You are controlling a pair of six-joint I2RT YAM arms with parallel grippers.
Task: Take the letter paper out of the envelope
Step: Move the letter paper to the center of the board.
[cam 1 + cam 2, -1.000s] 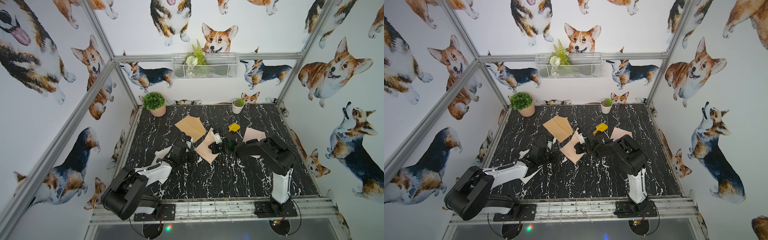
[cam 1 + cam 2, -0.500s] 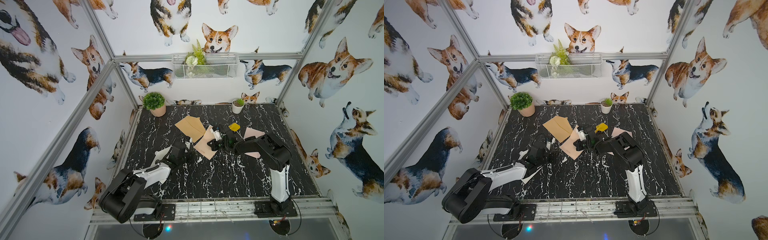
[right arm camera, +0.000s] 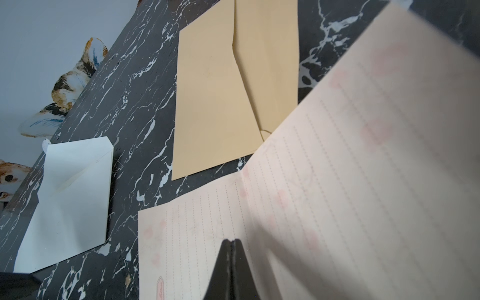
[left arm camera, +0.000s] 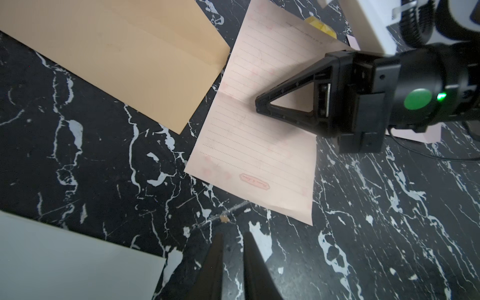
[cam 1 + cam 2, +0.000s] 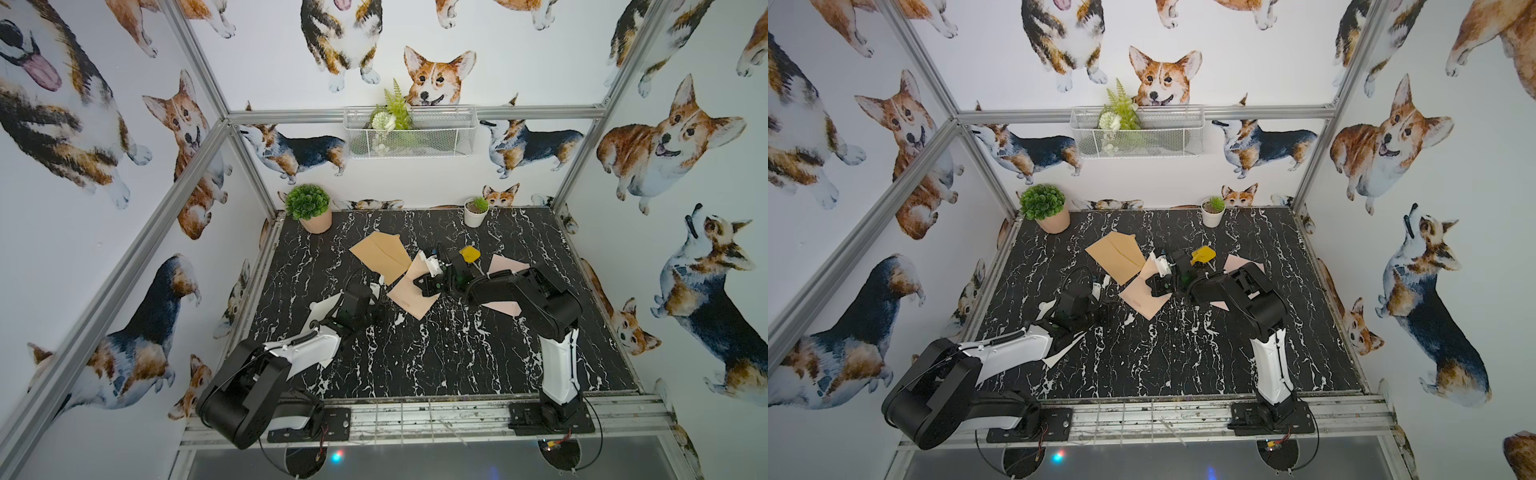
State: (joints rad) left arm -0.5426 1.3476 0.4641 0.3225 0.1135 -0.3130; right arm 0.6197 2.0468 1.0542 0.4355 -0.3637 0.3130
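The pink lined letter paper [image 5: 409,301] [image 4: 249,150] lies unfolded on the black marble table, fully outside the tan envelope [image 5: 380,253] [image 3: 215,104], which lies with its flap open just behind it. My right gripper [image 5: 417,282] [image 3: 231,240] is shut, its tips resting on the middle of the sheet near the fold, and I see no edge between them. The sheet's far half rises blurred beside the fingers in the right wrist view. My left gripper [image 4: 232,233] [image 5: 379,309] hovers low near the paper's front corner, slightly open with only table between its fingers.
A white envelope [image 3: 70,197] lies under the left arm. A second pink sheet [image 5: 505,266] and a yellow object [image 5: 469,252] sit behind the right arm. Two potted plants [image 5: 309,208] [image 5: 476,210] stand along the back wall.
My right gripper has slid slightly toward the back on the sheet, and the paper has shifted a little with it. The left arm has barely moved.
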